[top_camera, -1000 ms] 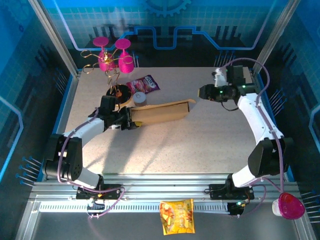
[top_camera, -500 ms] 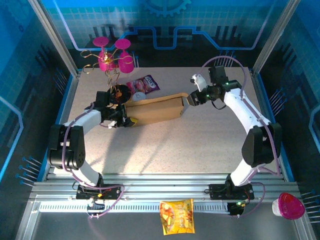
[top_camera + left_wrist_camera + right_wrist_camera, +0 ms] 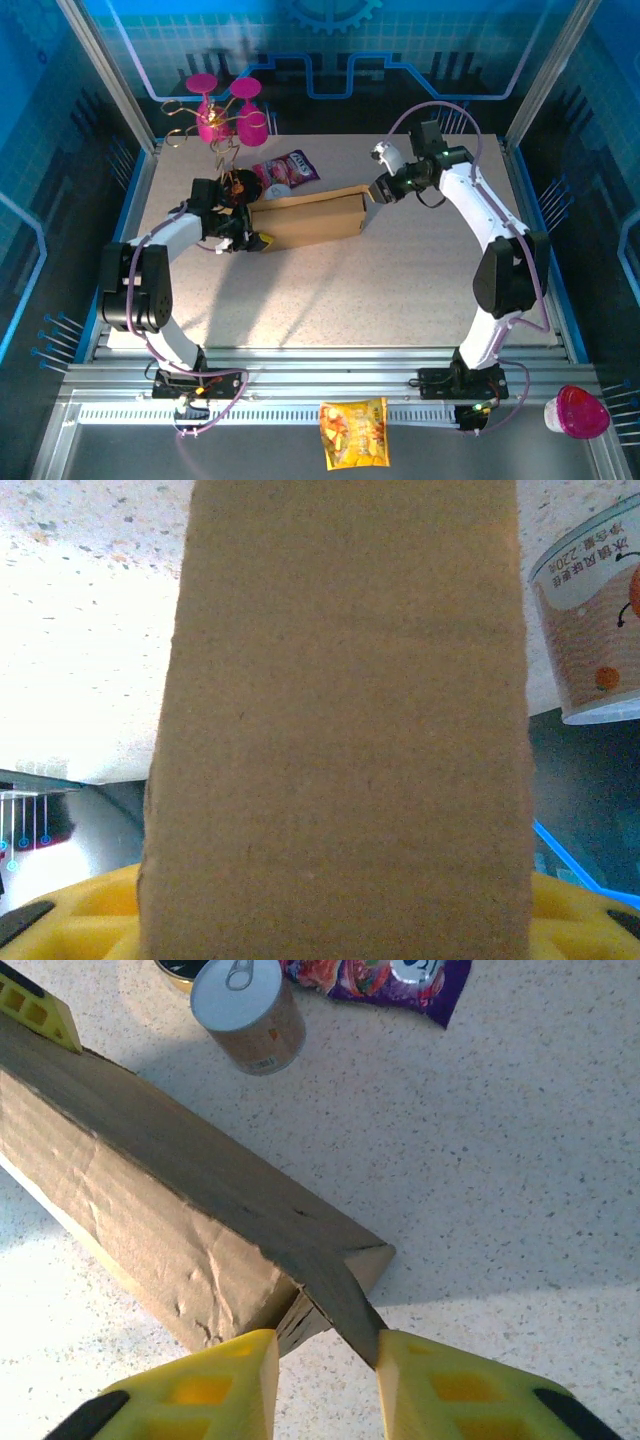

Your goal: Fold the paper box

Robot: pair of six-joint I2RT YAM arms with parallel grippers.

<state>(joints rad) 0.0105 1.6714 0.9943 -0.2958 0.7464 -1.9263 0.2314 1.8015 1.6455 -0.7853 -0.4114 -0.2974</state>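
I read the paper box (image 3: 305, 220) as plain brown cardboard, one face darker in shade. The bench (image 3: 400, 290) is off-white with fine grey and dark speckles. Toward its far edge lie a purple packet (image 3: 290, 168) printed in red and white, and a can (image 3: 245, 1015) with a silver lid and tan label. By the far left corner stand bright pink goblets (image 3: 225, 115). The right gripper (image 3: 325, 1348) has yellow fingers (image 3: 200, 1395). Beyond the near edge I spot a yellow-orange snack bag (image 3: 353, 432).

The paper box (image 3: 340, 730) stands between yellow fingers (image 3: 100, 925), a printed can (image 3: 590, 630) beside its right edge.
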